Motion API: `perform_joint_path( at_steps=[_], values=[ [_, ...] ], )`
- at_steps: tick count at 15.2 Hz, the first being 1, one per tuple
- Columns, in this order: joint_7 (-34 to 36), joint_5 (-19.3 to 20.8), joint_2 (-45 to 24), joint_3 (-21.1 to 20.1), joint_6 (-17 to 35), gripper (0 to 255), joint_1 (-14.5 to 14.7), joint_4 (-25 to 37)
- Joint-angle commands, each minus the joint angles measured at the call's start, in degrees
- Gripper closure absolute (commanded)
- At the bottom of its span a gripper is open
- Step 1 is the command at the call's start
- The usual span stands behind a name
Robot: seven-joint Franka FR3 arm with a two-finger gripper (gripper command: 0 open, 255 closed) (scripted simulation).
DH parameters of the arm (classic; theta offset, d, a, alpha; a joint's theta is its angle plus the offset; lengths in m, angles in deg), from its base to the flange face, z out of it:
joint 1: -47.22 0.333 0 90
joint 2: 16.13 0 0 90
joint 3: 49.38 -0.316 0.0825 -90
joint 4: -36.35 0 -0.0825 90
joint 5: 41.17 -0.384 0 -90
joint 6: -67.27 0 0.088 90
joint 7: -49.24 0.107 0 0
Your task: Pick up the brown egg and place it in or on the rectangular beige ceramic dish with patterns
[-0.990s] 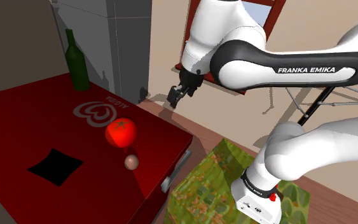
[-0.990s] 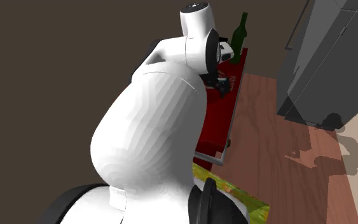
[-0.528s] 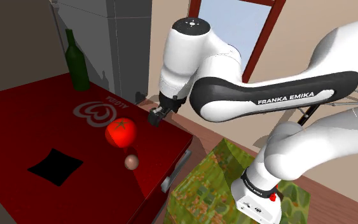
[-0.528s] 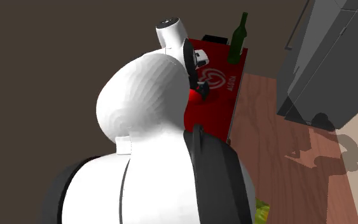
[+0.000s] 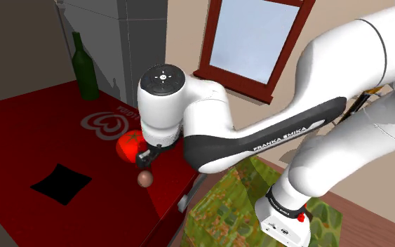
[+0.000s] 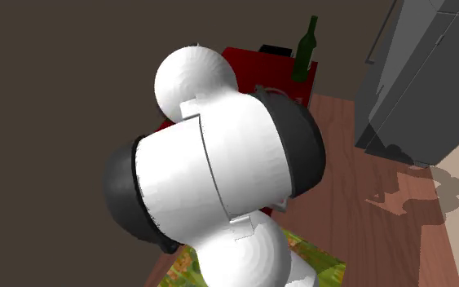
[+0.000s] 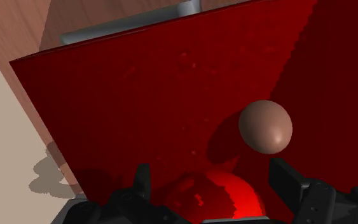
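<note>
Tomato (image 5: 128,145) and green bottle (image 5: 85,67) stand on red table (image 5: 27,140).

The red surface (image 7: 107,95) under my claw (image 7: 212,178) reads as smooth and glossy, faintly mottled. The brown egg (image 7: 266,126) just ahead of the claw looks smooth and matt with a soft sheen. The tomato (image 7: 217,200) right below the claw is shiny. Beyond the surface's edge, the floor (image 7: 37,25) shows wood grain. The claw itself is matt black.
</note>
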State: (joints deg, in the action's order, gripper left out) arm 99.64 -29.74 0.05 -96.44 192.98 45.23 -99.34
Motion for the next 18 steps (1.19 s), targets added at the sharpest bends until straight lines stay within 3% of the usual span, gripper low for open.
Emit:
perform_joint_path(
  at_steps=[1, 3, 5, 13, 18],
  values=[
    [5.9, 5.0, -5.5, -4.3, -0.1, 0, -2.2, 2.8],
    [12.9, 11.9, -12.5, -8.3, -1.1, 0, -3.9, 5.8],
    [20.4, 20.2, -20.7, -10.5, -3.6, 0, -3.5, 9.3],
    [24.7, 27.0, -26.0, -7.3, -0.6, 0, -1.9, 7.9],
    [24.7, 27.0, -26.0, -7.2, -0.6, 0, -1.9, 7.9]
  ],
)
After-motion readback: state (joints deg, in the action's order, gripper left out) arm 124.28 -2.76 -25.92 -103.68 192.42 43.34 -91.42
